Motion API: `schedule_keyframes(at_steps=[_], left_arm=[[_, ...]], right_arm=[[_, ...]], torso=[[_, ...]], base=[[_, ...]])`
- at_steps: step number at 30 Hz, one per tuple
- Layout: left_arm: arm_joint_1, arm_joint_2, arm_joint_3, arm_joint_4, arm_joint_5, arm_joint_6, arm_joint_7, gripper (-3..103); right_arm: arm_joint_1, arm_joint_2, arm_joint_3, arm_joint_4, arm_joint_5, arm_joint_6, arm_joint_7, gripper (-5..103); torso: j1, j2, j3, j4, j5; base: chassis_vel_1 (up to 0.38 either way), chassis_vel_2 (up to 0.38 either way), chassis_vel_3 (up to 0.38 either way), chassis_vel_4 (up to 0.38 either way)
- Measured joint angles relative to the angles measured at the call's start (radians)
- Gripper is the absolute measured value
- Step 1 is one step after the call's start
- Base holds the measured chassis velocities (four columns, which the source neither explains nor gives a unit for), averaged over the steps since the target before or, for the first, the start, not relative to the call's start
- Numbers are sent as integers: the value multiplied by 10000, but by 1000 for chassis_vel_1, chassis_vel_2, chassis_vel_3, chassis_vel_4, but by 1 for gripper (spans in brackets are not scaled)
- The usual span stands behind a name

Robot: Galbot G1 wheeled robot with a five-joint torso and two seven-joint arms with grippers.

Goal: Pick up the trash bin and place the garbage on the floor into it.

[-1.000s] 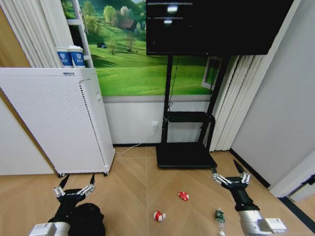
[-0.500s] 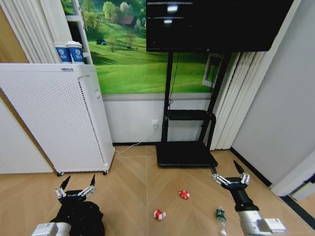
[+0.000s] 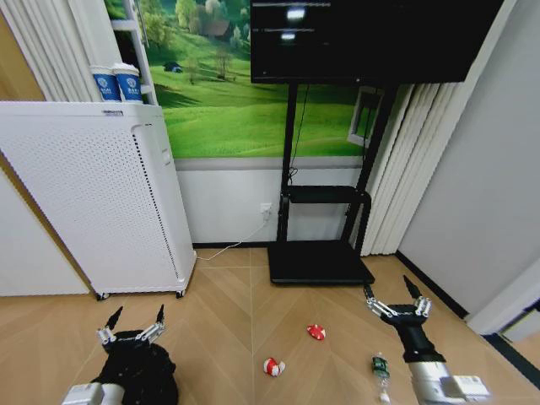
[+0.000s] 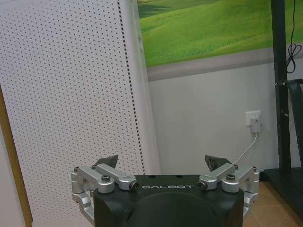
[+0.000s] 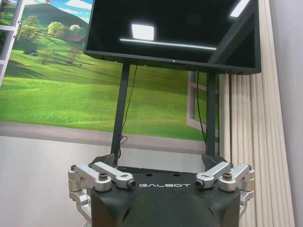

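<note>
Left claw [image 3: 133, 325] raised low at the near left, fingers spread wide and released, gripping nothing, pointing toward the far wall. Directly beneath and just near of it, the trash bin [image 3: 139, 377]: round, black, lined with a black bag, standing on the wooden floor [image 3: 228, 321]; contents impossible to tell. From the left wrist, the same left claw [image 4: 163, 166] splayed before the white perforated appliance [image 4: 71, 94] and a wall socket [image 4: 254, 119] with a plugged-in white cable.

Right claw [image 3: 395, 301] held out at the near right at similar height, likewise spread and released, empty. From the right wrist, that right claw [image 5: 160, 162] aimed at the black screen [image 5: 175, 33] on its stand.

Garbage lying loose on the floor between the two arms: one red-and-white wrapper ball [image 3: 272, 367] near the middle, a second red-and-white wrapper ball [image 3: 315, 332] slightly farther and to the right, and a green-and-clear bottle-like piece [image 3: 380, 371] just left of the right forearm. All three well apart from the bin.

Farther off: white appliance [image 3: 93, 198] at the left with two blue-and-white paper cups [image 3: 116, 83] above it, screen stand base [image 3: 319, 266] against the far wall, pleated curtain [image 3: 413, 169] at the right.
</note>
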Motion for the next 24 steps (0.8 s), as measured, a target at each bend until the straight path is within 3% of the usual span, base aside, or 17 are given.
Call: schedule_keyframes(at_steps=[6,18,22,24], left_arm=[[-1,-28,-2,41,37,-84,-1,100],[57,-166,-41,69,164,-245,-217,100],[146,-227,-125,81,73,-491,-619,100],[256,-151,-369,-25,538,-256,-958,100]], right_arm=[[43,8,3,-27,21,58,117,100],[22,42,3,-62,-61,99,103,100],[21,65,2,-75,-76,109,97,100],[10,109,19,-83,-100,134,96,100]], torso=[[-90,-408,-319,0,0],[-172,-785,-612,0,0],[-189,-841,-651,0,-1],[-190,-846,-655,0,-1]], base=[[0,0,0,0],[0,0,0,0],[0,0,0,0],[0,0,0,0]])
